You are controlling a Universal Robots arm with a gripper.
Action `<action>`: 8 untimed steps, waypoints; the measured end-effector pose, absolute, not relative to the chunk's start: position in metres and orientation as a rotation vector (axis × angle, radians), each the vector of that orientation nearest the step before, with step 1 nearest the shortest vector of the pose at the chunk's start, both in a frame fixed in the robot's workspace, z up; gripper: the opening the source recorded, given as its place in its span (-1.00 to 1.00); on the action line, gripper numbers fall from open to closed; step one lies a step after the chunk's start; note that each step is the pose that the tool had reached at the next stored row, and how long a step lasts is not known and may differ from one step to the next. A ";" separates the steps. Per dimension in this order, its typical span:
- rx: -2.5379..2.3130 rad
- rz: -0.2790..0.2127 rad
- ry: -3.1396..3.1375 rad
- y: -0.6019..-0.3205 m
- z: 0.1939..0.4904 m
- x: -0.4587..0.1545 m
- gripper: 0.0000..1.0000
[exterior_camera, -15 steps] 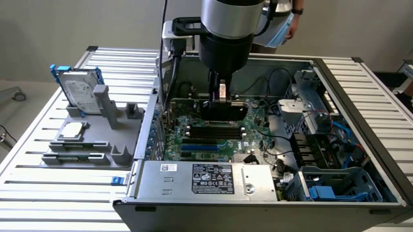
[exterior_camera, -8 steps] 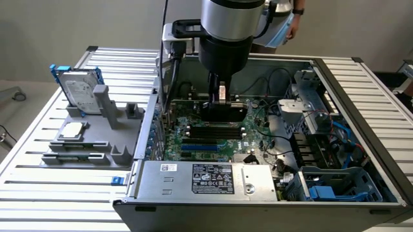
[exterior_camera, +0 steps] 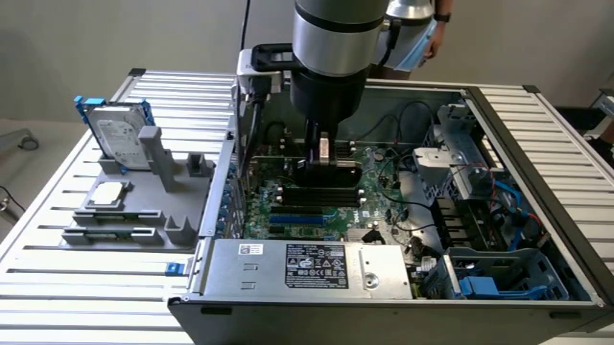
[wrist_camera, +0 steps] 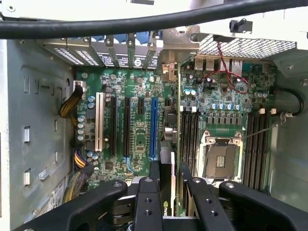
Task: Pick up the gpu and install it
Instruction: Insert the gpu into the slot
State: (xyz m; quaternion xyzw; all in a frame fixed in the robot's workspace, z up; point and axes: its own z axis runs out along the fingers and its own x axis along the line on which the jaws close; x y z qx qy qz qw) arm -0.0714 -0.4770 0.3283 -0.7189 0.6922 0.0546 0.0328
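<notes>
My gripper [exterior_camera: 324, 159] reaches down into the open computer case [exterior_camera: 537, 144] and is shut on the gpu [exterior_camera: 328, 175], whose black face shows just under the fingers. In the wrist view the gpu [wrist_camera: 168, 139] stands edge-on between the two black fingers [wrist_camera: 155, 168], with my gripper [wrist_camera: 168, 166] clamped on its top edge. The card runs over the motherboard [wrist_camera: 139, 134] between the blue slot [wrist_camera: 154, 127] and the memory slots [wrist_camera: 190, 139]. Its silver end bracket [wrist_camera: 168, 67] sits close to the rear slot openings. Whether the card's edge touches a slot I cannot tell.
A grey fixture [exterior_camera: 177, 180] outside the case holds a silver hard drive in a blue frame [exterior_camera: 120, 136] and a small square chip [exterior_camera: 108, 191]. The power supply [exterior_camera: 307, 267] fills the case's front. Drive cages and cables [exterior_camera: 470, 165] crowd the exterior view's right. A person [exterior_camera: 436, 29] stands behind.
</notes>
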 end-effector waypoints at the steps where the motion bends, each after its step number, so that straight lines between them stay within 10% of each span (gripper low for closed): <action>1: -2.212 0.168 2.130 -0.477 0.326 -0.072 -0.47; 8: -2.209 0.168 2.134 -0.481 0.314 -0.073 -0.47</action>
